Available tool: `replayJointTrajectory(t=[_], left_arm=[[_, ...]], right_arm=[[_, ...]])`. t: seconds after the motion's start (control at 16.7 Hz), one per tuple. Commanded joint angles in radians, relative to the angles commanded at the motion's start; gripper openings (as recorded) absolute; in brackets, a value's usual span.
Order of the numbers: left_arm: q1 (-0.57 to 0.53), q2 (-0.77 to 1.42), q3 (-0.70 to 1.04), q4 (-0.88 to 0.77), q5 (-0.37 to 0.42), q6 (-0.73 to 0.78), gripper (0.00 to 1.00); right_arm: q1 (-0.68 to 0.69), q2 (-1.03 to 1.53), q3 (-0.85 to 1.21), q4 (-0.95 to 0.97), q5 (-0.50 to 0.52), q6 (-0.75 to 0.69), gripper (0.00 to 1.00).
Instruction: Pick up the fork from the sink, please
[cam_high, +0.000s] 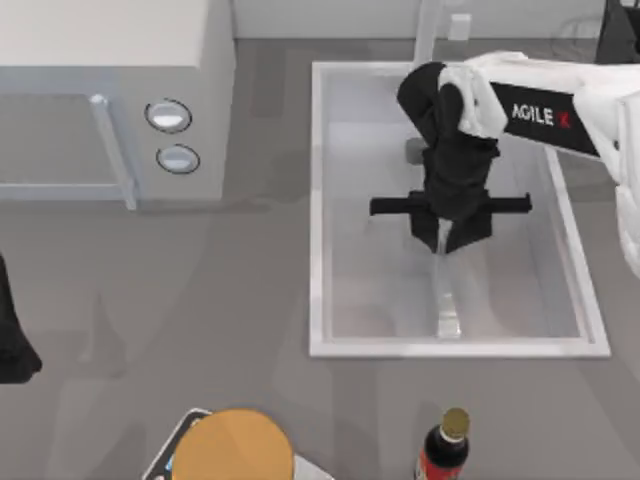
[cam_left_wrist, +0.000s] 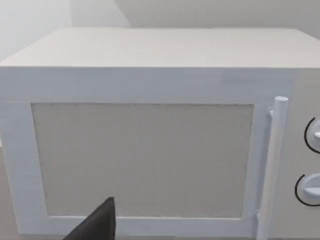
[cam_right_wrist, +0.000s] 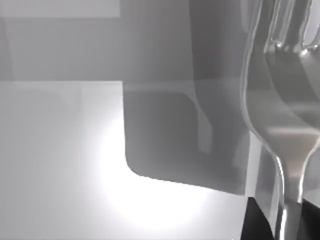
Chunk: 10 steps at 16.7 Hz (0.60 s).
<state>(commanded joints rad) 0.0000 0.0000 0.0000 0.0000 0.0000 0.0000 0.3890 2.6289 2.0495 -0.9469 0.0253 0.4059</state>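
The pale sink (cam_high: 318, 200) lies at the table's right. My right arm reaches over the basin from the right, and its gripper (cam_high: 443, 240) points down, shut on the fork (cam_high: 446, 295). The shiny fork handle runs from the gripper toward the sink's front rim. In the right wrist view the fork (cam_right_wrist: 280, 125) looms close, tines outward, its neck running down beside a dark finger (cam_right_wrist: 256, 222) of the gripper (cam_right_wrist: 285, 231). My left gripper (cam_high: 12, 335) is parked at the left table edge.
A white microwave (cam_high: 110, 100) with two round knobs (cam_high: 172, 136) stands at the back left, and it faces the left wrist camera (cam_left_wrist: 150, 150). A dark bottle (cam_high: 445, 450) and an orange round object (cam_high: 235, 448) sit at the front edge. A faucet (cam_high: 428, 35) rises behind the sink.
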Motion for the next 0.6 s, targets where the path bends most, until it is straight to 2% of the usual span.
replayJointTrajectory(t=[0.42, 0.6], left_arm=[[0.0, 0.0, 0.0, 0.0, 0.0, 0.0, 1.0], [0.0, 0.0, 0.0, 0.0, 0.0, 0.0, 1.0]], right_arm=[[-0.001, -0.079, 0.266, -0.37, -0.001, -0.001, 0.0], [-0.002, -0.11, 0.336, -0.452, -0.002, -0.003, 0.0]])
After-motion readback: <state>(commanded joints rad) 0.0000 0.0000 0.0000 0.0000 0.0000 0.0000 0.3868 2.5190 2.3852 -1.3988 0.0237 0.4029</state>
